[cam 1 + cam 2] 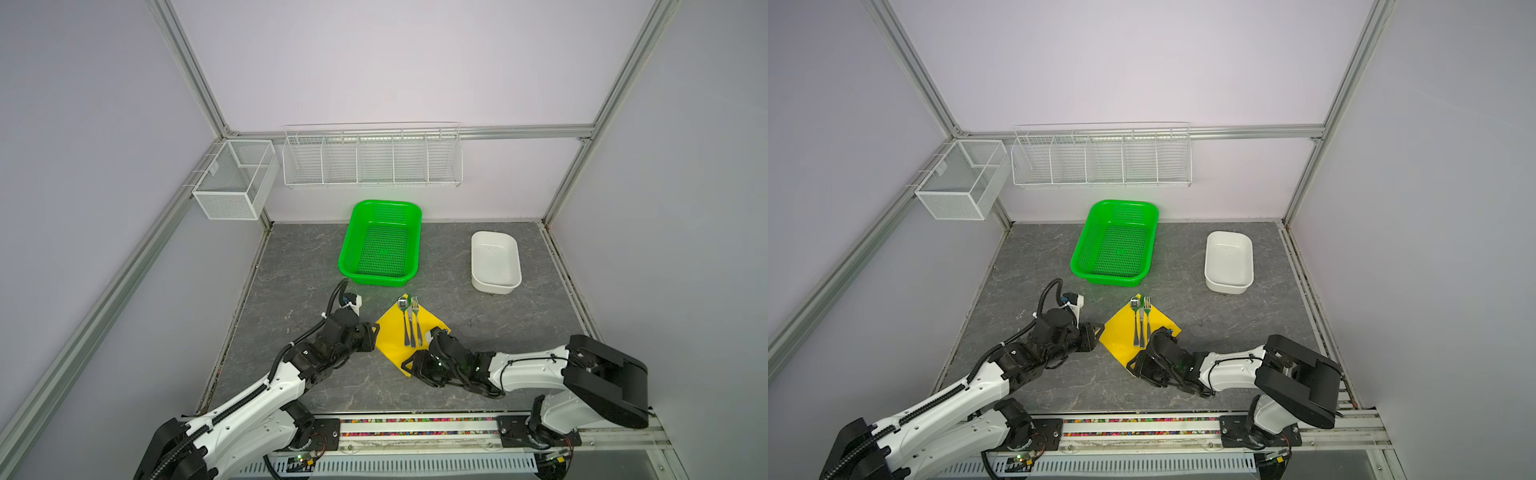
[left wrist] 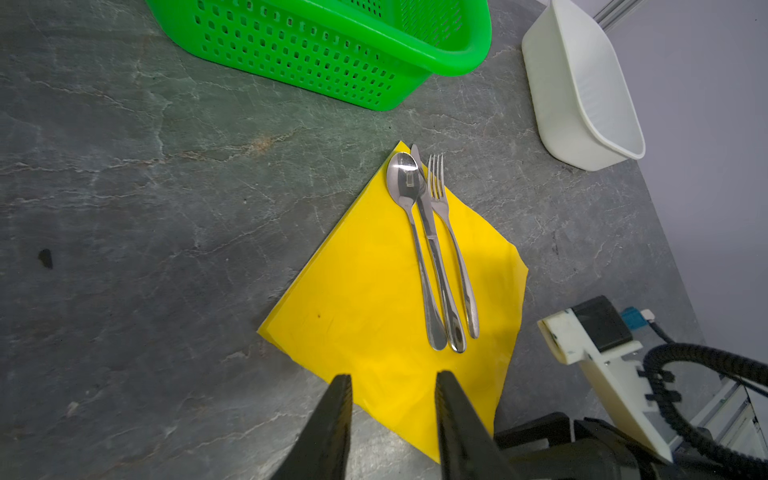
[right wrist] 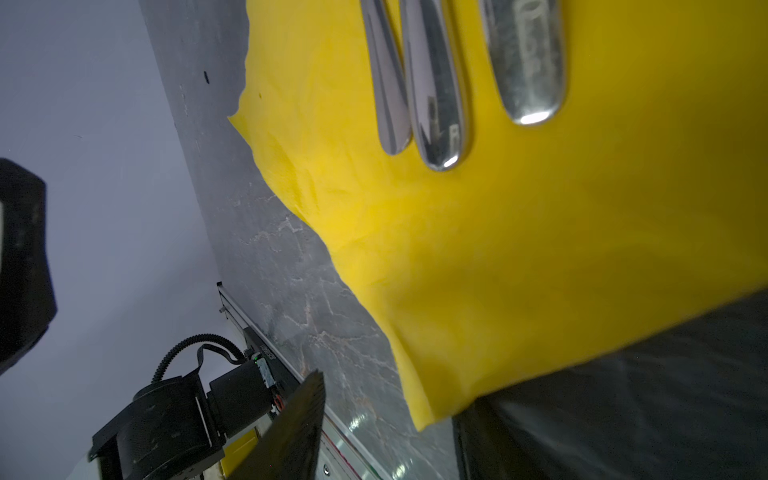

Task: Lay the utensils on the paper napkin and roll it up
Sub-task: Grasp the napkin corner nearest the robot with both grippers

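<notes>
Placing looks done. The slim silver metal utensils (image 1: pixel 410 324) all lie on the bright yellow square paper napkin (image 1: pixel 392 340), which sits flat on the grey stone-pattern tabletop (image 1: pixel 299 266) turned as a diamond. The round-bowled spoon (image 2: pixel 420 257), knife (image 2: pixel 434 245) and fork (image 2: pixel 454 249) lie side by side, touching or nearly so. Heads are at the far corner, handle ends stop short of the near corner. So the long axis runs far-to-near along the diagonal, and my read is that the roll has to travel across it, left corner to right corner or the reverse. Left gripper (image 2: pixel 392 380): fingers spread, nothing between them. It is raised above the napkin's near-left edge close to the left corner, with one tip off the paper and one over it. A bare stretch of yellow separates it from the spoon. Right gripper (image 3: pixel 390 386): fingers wide apart, nothing clamped. It is at the near-right edge by the near corner, just beside the handle ends, so it is the nearer arm to the metal. One of its fingers covers part of the paper there, and I cannot tell if it presses down or only hovers. That edge also looks slightly wrinkled. Judgement: the left is set up to take the free left corner and fold it over the spoon, while the right steadies the handles. Risks: thin paper slipping from the pinch, or the cutlery skating sideways and fanning out.
</notes>
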